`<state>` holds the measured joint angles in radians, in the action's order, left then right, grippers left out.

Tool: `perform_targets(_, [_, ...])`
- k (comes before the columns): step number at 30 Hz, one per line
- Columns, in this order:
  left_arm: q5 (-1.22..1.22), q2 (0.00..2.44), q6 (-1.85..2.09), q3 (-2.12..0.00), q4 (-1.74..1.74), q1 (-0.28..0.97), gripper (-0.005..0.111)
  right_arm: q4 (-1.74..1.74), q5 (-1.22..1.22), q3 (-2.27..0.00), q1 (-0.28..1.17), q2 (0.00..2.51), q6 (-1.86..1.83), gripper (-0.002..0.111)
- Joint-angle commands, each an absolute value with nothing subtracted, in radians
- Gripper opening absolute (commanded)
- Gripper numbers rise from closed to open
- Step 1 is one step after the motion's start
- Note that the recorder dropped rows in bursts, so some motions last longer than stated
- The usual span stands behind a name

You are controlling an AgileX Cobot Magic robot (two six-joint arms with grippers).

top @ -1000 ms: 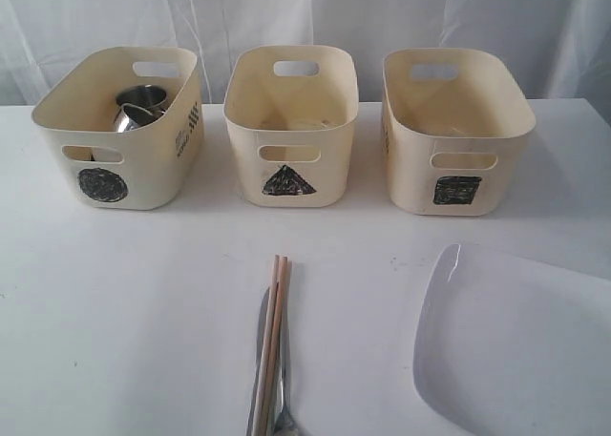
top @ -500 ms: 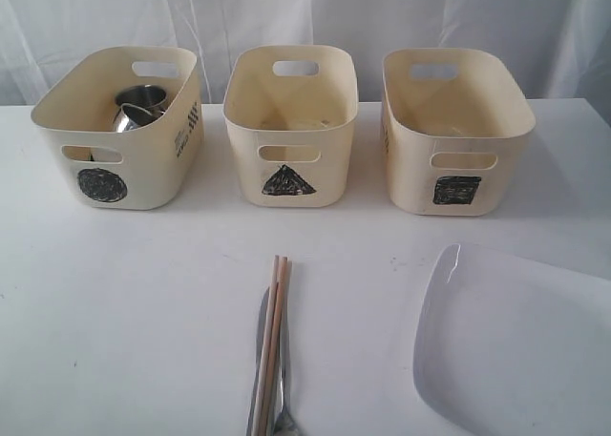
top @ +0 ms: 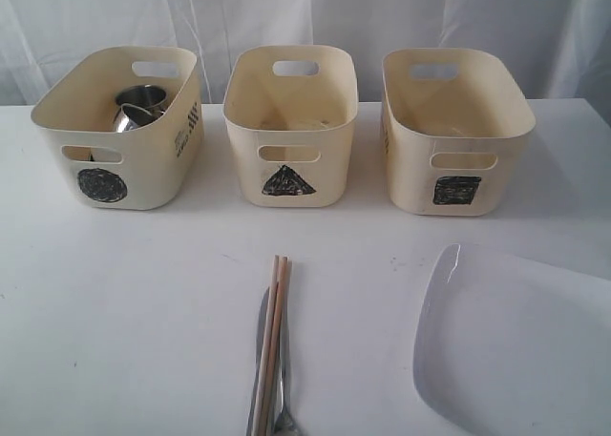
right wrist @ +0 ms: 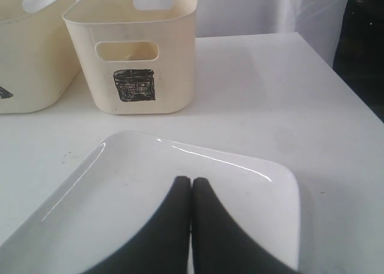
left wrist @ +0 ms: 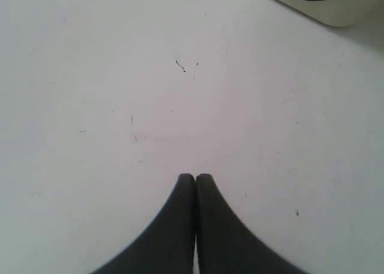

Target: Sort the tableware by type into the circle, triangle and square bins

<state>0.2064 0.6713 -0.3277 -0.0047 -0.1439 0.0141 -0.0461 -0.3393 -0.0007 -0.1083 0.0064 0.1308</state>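
Note:
Three cream bins stand in a row at the back: the circle bin (top: 119, 131) holding shiny steel mugs (top: 141, 105), the triangle bin (top: 291, 131), and the square bin (top: 456, 135) (right wrist: 137, 52). Wooden chopsticks (top: 275, 331) lie over metal cutlery (top: 260, 360) at the front centre. The large white plate (top: 516, 345) (right wrist: 120, 208) rests front right. My right gripper (right wrist: 191, 181) is shut and empty, hovering over the plate. My left gripper (left wrist: 195, 177) is shut and empty over bare table, with the circle bin's corner (left wrist: 318, 1) beyond it. Neither gripper appears in the exterior view. The small white dish is not visible.
A white curtain (top: 305, 16) hangs behind the bins. The white table (top: 143, 312) has its right edge (right wrist: 336, 70) close to the square bin, with a dark drop beyond it.

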Motion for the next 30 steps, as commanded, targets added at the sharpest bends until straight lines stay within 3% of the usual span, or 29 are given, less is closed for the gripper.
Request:
perform_targets(1, [0.209, 0.643, -0.337, 0.0, -0.147, 0.012, 0.0, -0.049, -0.335, 0.0, -0.111, 0.0, 0.136, 0.0])
perform_targets(5, [0.151, 0.505, -0.271, 0.0, -0.103, -0.029, 0.0, -0.049, -0.335, 0.0, -0.111, 0.0, 0.136, 0.0])
perform_targets(14, [-0.417, 0.063, -0.082, -0.003, -0.185, -0.091, 0.0, -0.049, -0.337, 0.0, -0.111, 0.0, 0.136, 0.0])
perform_targets(30, [-0.356, 0.0, 0.103, 0.0, -0.054, -0.096, 0.0, -0.049, -0.34, 0.0, -0.111, 0.0, 0.136, 0.0])
